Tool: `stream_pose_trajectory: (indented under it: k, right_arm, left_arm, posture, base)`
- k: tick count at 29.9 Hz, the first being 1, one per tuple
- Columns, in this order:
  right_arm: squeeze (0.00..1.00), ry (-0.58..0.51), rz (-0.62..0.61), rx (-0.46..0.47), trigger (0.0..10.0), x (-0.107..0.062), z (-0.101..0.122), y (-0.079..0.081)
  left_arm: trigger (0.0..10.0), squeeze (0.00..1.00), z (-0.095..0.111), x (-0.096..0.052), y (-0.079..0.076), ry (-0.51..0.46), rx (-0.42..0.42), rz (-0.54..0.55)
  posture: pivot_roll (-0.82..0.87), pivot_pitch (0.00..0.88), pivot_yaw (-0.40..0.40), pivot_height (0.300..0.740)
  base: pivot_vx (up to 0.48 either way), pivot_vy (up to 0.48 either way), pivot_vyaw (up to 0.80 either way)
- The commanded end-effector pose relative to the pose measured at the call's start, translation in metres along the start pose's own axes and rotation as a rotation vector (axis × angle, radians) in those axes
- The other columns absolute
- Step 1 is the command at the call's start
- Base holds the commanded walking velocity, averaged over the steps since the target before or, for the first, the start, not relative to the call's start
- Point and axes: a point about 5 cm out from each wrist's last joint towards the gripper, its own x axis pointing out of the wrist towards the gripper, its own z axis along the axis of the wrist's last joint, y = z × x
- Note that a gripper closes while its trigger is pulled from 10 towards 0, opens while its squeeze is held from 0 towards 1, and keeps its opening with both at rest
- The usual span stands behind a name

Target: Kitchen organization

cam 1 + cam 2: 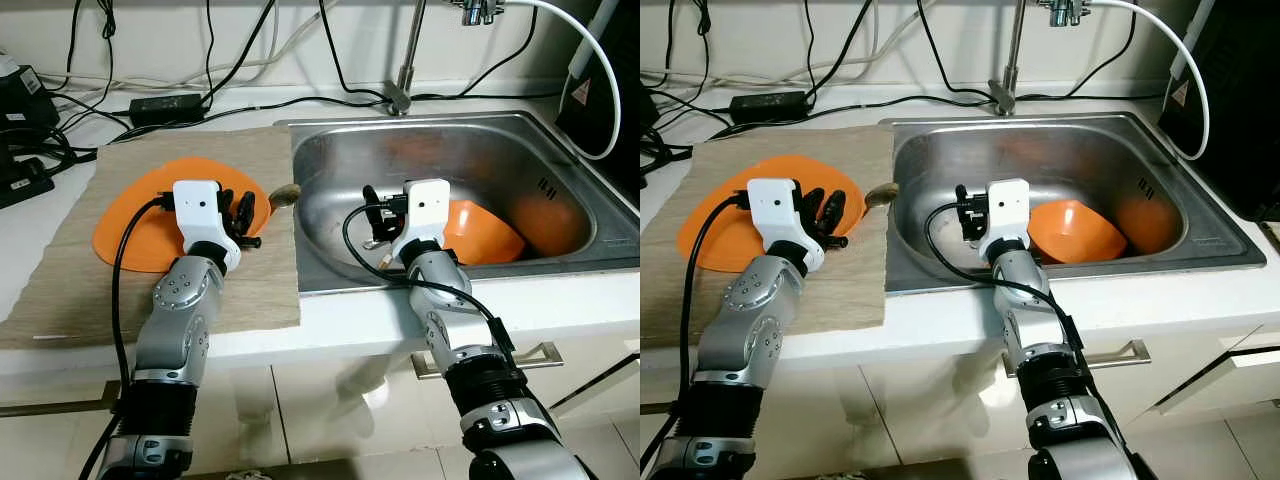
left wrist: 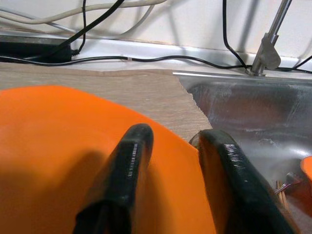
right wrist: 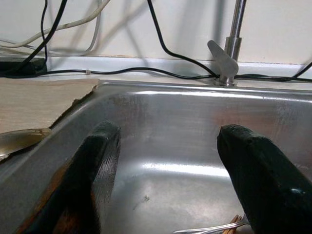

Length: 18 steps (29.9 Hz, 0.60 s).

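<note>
An orange plate [image 1: 130,220] lies on a wood-grain mat [image 1: 250,290] left of the sink. My left gripper [image 1: 245,208] hovers low over the plate's right edge, fingers open, with the plate beneath them [image 2: 48,146]. In the steel sink [image 1: 450,122] an orange bowl [image 1: 485,235] lies tilted against the right side. My right gripper [image 1: 378,215] hangs above the sink just left of that bowl, open, with only bare steel between its fingers [image 3: 168,131].
A spoon [image 1: 285,194] rests on the sink's left rim, between the two grippers. Some cutlery [image 3: 209,226] lies on the sink floor. The faucet [image 1: 405,60] stands behind the sink. Cables and a power adapter [image 1: 165,107] lie along the back wall. A black appliance [image 1: 600,80] stands far right.
</note>
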Motion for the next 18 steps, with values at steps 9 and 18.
stream_pose_trajectory:
  k: [9,18]
  right_arm:
    - [0.0,-0.024,-0.008,-0.011,10.0,0.0051,0.0071,-0.0022]
    - [0.0,-0.023,-0.005,-0.012,10.0,0.0057,0.0073,-0.0022]
  left_arm:
    - [10.0,1.0,0.0033,0.0037,-0.0029,-0.006,0.006,-0.018]
    - [10.0,0.0,0.0039,0.0055,-0.0032,0.012,-0.008,-0.028]
  posture:
    - [-0.04,0.0,0.041,0.74]
    - [-0.03,0.0,0.038,0.74]
  base:
    - [0.0,0.0,0.0]
    - [0.0,0.0,0.0]
